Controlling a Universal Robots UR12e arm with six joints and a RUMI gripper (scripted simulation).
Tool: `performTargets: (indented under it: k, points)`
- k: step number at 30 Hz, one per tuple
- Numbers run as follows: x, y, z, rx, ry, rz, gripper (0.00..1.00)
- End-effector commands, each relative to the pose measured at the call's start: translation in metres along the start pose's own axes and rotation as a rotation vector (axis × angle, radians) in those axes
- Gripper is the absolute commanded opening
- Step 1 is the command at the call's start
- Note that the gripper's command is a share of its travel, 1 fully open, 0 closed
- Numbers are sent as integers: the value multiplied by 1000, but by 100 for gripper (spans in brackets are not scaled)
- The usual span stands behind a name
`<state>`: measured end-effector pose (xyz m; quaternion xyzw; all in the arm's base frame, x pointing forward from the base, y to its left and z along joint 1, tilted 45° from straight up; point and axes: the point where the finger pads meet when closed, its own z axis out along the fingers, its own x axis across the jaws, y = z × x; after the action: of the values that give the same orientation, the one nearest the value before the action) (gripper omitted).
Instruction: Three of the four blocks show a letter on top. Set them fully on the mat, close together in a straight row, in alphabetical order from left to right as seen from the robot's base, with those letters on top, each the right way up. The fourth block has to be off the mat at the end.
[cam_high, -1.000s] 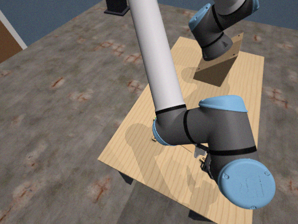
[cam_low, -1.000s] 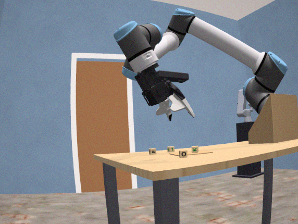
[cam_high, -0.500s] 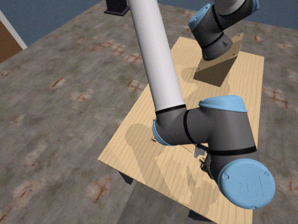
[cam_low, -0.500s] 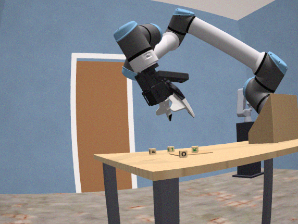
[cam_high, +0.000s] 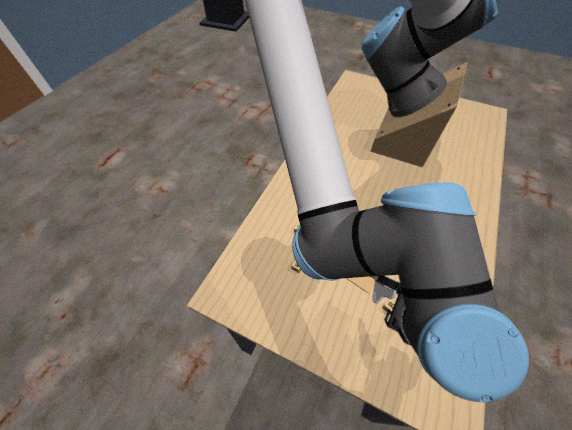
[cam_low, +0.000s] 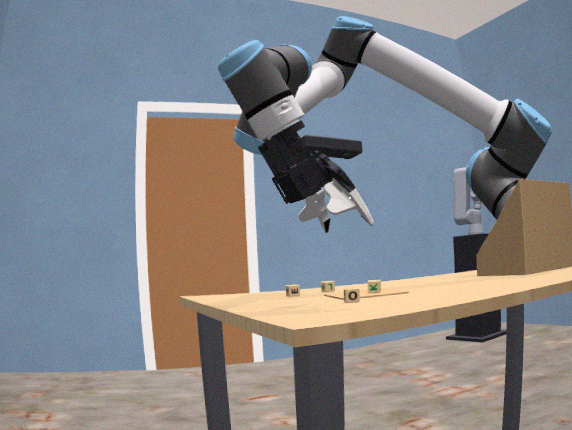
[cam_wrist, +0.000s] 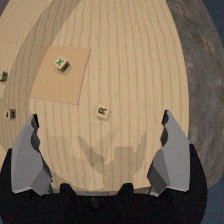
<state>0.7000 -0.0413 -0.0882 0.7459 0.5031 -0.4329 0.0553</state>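
Observation:
My gripper (cam_low: 347, 224) is open and empty, high above the table. In the wrist view its fingertips frame the table from above. The tan mat (cam_wrist: 60, 75) lies on the table, and it shows edge-on in the exterior view (cam_low: 367, 294). A block with a green X on top (cam_wrist: 61, 64) (cam_low: 374, 286) sits on the mat. A block with a black R on top (cam_wrist: 102, 112) stands off the mat, nearer the fingers (cam_low: 351, 295). Two more blocks (cam_wrist: 3, 76) (cam_wrist: 10, 114) sit off the mat at the left edge; their top faces are too small to read.
A wooden wedge-shaped box (cam_low: 530, 230) stands at the table's far end near the arm's base (cam_high: 420, 125). In the top view the arm's elbow and wrist (cam_high: 400, 250) hide the mat and most blocks. The table edge lies close behind the left blocks.

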Motion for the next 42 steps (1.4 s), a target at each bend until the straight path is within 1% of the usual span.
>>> performTargets:
  k: [1, 4, 6, 8, 13, 15, 17, 42]
  points:
    - [0, 0, -1, -1, 0, 0, 100]
    - [-9, -8, 3, -1, 0, 0, 100]
    - [-23, -21, 10, -1, 0, 0, 100]
    - [-23, -21, 10, -1, 0, 0, 100]
    - [-69, -71, 35, 0, 0, 0, 100]
    - [-81, -86, 44, 0, -1, 0, 100]
    - [-87, -94, 48, 0, -1, 0, 100]
    - [-88, -95, 49, 1, -1, 0, 100]
